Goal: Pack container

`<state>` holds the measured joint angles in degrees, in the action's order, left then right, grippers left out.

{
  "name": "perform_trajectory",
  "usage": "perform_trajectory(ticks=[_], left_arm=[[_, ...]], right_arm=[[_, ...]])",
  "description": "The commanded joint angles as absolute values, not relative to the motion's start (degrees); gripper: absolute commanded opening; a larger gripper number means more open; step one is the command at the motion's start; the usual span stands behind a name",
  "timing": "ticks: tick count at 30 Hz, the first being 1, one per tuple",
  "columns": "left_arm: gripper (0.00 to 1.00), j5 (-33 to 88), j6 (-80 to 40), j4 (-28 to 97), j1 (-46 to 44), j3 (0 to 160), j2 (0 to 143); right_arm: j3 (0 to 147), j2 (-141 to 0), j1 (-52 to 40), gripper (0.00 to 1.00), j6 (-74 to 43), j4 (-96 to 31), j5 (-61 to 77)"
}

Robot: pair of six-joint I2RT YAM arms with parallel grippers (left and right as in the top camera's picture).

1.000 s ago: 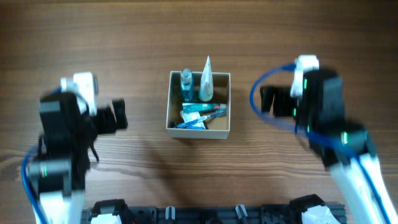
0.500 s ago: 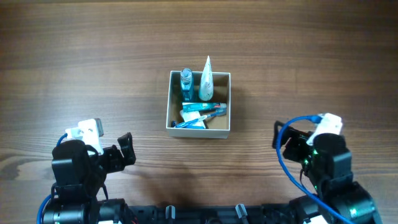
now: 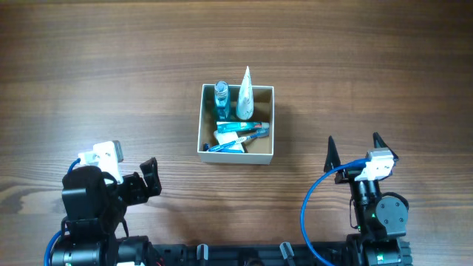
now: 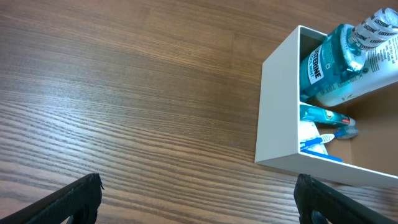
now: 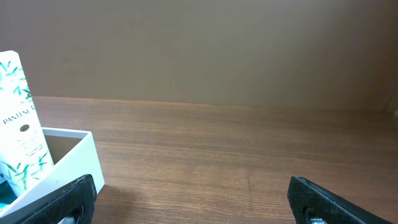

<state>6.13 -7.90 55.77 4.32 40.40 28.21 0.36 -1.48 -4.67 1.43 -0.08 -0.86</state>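
Note:
The container (image 3: 203, 118), a square white-walled box with a tan inside, sits at the table's middle. In it stand a blue mouthwash bottle (image 3: 222, 100) and a white tube (image 3: 244, 94), with a toothpaste tube and toothbrush (image 3: 241, 134) lying in front. My left gripper (image 3: 148, 177) is open and empty at the near left, well away from the box. My right gripper (image 3: 353, 149) is open and empty at the near right. The left wrist view shows the box wall (image 4: 277, 106) and the bottle (image 4: 333, 65). The right wrist view shows the box corner (image 5: 71, 163) and the white tube (image 5: 22, 134).
Bare wood-grain table (image 3: 111, 74) lies all round the box. A black rail (image 3: 244, 255) runs along the near edge between the two arm bases.
Both arms have pulled back from beside the box to the near edge; the right arm moved last and now points its open fingers up the table. The box contents have not moved.

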Motion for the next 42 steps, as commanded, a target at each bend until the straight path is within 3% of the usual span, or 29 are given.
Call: perform_trajectory(ticks=[1, 13, 16, 18, 20, 23, 25, 42], left_arm=[[1.00, 7.9, -8.6, 55.6, 4.6, 40.1, 27.9], [1.00, 8.9, -8.6, 59.2, 4.5, 39.9, 27.2], [1.00, 8.9, -8.1, 57.9, 4.7, 35.4, 16.1], [1.00, 8.9, -7.7, 51.2, 4.8, 28.6, 6.2], [1.00, 8.7, -3.1, 35.2, 4.1, 19.4, 1.1], [1.00, 8.5, -0.2, 12.2, 2.4, 5.7, 0.2], [1.00, 8.0, -0.2, 4.9, 2.3, 0.9, 0.2], [1.00, 9.0, 0.9, 3.6, 1.9, 0.3, 0.3]], right_arm=[[0.3, -1.3, -4.3, 1.00, 2.2, 0.3, 0.7], [0.3, -1.4, -4.3, 1.00, 2.2, 0.3, 0.7], [0.3, -1.4, -4.3, 1.00, 2.2, 0.3, 0.7], [0.3, -1.4, -4.3, 1.00, 2.2, 0.3, 0.7], [0.3, -1.4, -4.3, 1.00, 2.2, 0.3, 0.7], [0.3, -1.4, -4.3, 1.00, 2.2, 0.3, 0.7], [0.3, -1.4, -4.3, 1.00, 2.2, 0.3, 0.7], [0.3, -1.4, -4.3, 1.00, 2.2, 0.3, 0.7]])
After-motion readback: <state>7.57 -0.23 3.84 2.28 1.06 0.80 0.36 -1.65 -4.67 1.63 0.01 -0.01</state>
